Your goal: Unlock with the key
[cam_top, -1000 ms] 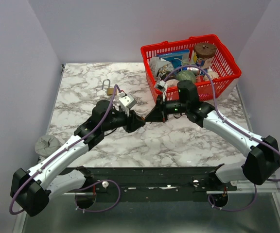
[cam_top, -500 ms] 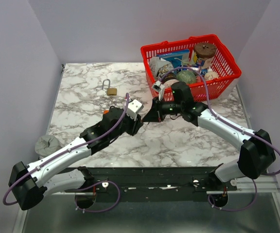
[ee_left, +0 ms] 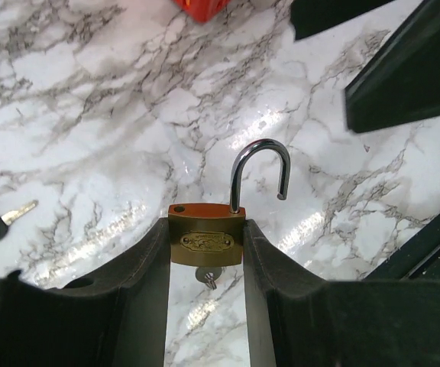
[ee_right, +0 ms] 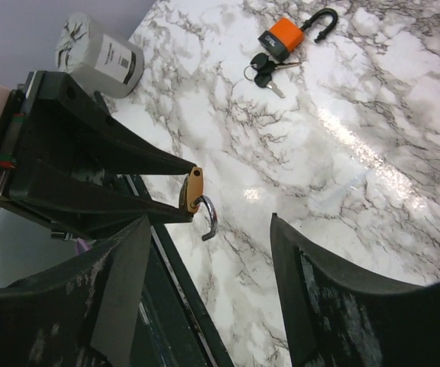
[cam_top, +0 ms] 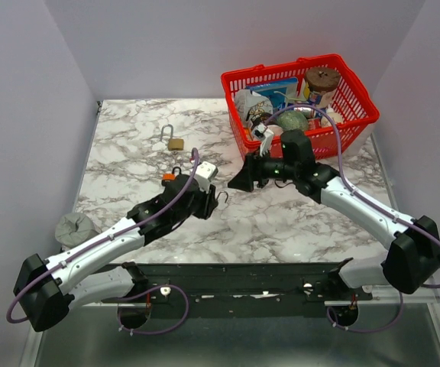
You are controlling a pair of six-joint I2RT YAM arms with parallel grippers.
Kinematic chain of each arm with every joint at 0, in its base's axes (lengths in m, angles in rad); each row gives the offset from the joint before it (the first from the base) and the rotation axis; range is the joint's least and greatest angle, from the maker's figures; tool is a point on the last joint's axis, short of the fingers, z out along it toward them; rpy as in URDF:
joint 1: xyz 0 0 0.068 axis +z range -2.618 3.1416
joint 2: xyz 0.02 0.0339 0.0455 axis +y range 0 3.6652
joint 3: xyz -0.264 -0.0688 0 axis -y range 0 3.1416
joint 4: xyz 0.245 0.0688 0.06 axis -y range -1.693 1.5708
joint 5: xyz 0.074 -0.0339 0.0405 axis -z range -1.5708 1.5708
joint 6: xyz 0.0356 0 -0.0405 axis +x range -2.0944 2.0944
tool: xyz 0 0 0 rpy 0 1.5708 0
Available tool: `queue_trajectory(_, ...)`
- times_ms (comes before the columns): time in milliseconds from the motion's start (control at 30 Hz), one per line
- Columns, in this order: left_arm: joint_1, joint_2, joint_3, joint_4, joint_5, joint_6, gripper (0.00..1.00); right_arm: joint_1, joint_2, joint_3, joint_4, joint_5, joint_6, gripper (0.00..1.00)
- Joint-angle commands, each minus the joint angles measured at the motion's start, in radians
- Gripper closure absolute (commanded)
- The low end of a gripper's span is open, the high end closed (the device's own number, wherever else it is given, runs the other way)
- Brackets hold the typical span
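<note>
Top external view: a second ago the two grippers met tip to tip over the middle of the desk, the right one pinched shut. Now the right gripper stands spread and apart from the left gripper, which has drawn back toward the near edge. The left gripper still pinches the brass padlock above the desk's middle.

From above, that lock is only a small hook shape. The left wrist view shows it plainly: the brass padlock's body is clamped upright between the two dark fingers. Its steel shackle is swung open with one leg free, and a silver key pokes out beneath.

The right wrist view shows the lock side-on between its own wide-set fingers. It also shows an orange padlock with loose keys lying farther off. A second brass padlock lies toward the far edge.
</note>
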Motion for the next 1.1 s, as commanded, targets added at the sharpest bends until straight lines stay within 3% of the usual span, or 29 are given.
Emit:
queue_trajectory(0,0.014,-0.005,-0.012,-0.089,-0.071,-0.14,1.0,-0.014,-0.051,-0.039,0.007,0.075,-0.006,0.27)
queue_trajectory(200,0.118,0.032,-0.058,-0.18,-0.016,-0.286,1.0,-0.022,-0.091,-0.089,0.033,0.084,-0.009,0.26)
queue_trajectory(333,0.248,0.057,-0.069,-0.255,0.046,-0.329,1.0,-0.032,-0.137,-0.117,0.039,0.089,-0.015,0.26)
queue_trajectory(667,0.356,0.176,0.011,-0.448,0.096,-0.252,1.0,-0.051,-0.198,-0.169,0.064,0.087,-0.014,0.25)
queue_trajectory(1067,0.471,0.313,-0.002,-0.358,0.086,-0.171,1.0,-0.077,-0.22,-0.203,0.087,0.067,-0.014,0.25)
